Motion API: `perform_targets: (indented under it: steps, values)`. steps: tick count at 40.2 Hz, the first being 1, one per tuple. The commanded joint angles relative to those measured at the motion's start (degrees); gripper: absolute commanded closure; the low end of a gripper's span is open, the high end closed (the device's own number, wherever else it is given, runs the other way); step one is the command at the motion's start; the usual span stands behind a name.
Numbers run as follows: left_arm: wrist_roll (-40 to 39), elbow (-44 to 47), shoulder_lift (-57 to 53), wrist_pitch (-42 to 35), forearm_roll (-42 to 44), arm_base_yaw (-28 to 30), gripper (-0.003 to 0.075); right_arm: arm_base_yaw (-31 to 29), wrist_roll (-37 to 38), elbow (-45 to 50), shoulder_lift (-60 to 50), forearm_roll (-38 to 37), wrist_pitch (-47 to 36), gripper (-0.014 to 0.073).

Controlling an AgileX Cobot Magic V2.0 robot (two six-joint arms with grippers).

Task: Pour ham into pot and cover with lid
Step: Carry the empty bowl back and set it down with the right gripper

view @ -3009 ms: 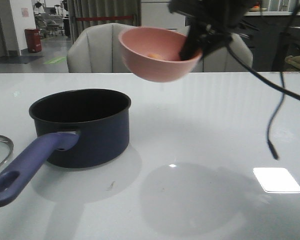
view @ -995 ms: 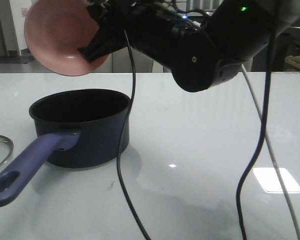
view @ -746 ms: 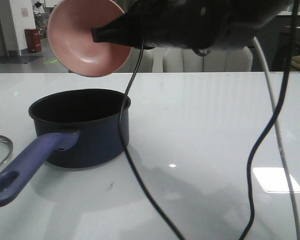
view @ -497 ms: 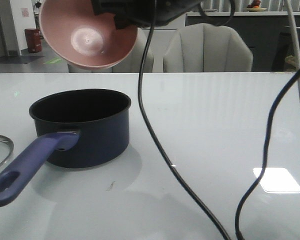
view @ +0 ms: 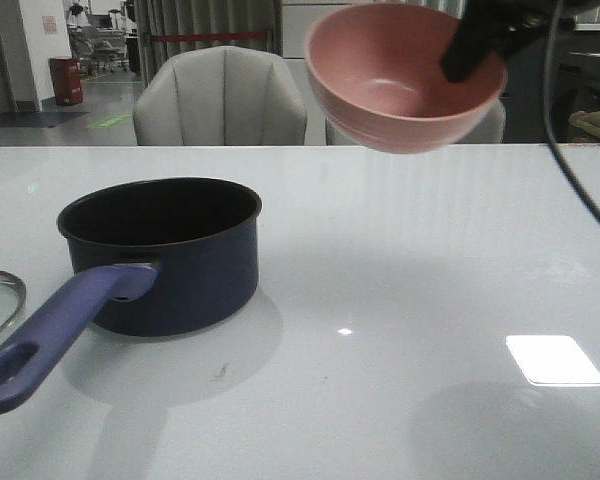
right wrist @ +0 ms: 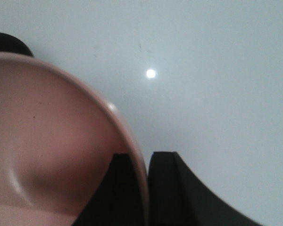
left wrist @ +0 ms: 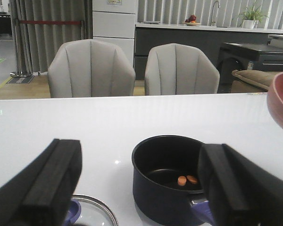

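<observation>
— While the left claw [left wrist: 141, 188] hangs low over the desk [view: 400, 300] with its two pads spread wide and gripping nothing, what lies nearest to it?

— The lid [left wrist: 96, 214], flat on the desk just beyond the left pad; only an arc of its steel rim and a bit of blue show. A little farther, straight out between the pads, stands the pot [left wrist: 172, 181], upright, its purple-blue handle [view: 60, 325] pointing back toward the robot.

— And the ham [left wrist: 187, 180]?

— Two small orange slices rest on the pot's black floor, beyond the claw's gap.

— Where is the right claw [right wrist: 146, 188]?

— High above the desk, well to the right of the pot. It pinches the rim of the pink bowl [view: 405, 75], one finger inside, one outside. The bowl's inside shows bare. Beyond stand two grey chairs [left wrist: 91, 68].
</observation>
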Motion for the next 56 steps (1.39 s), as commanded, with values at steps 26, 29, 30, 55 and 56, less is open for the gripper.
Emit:
perform_targets:
  steps: [26, 29, 30, 55, 56]
  values:
    - [0.0, -1.5, 1.1, -5.3, -0.1, -0.5, 0.0169, -12.1, -0.1, -1.8, 12.7, 0.7, 4.9, 0.0456]
    - [0.0, -1.5, 1.1, -5.3, -0.1, -0.5, 0.0169, -12.1, -0.1, -1.8, 14.2, 0.7, 4.7, 0.0434]
    - [0.0, -1.5, 1.1, -5.3, -0.1, -0.5, 0.0169, -12.1, -0.1, -1.8, 14.6, 0.7, 4.7, 0.0424]
    - [0.0, -1.5, 1.1, -5.3, -0.1, -0.5, 0.0169, -12.1, -0.7, -8.9, 12.2, -5.9, 14.3, 0.0197]
    - [0.0, -1.5, 1.1, -5.3, -0.1, -0.5, 0.0169, -12.1, -0.7, -8.8, 11.2, -5.9, 14.1, 0.0197]
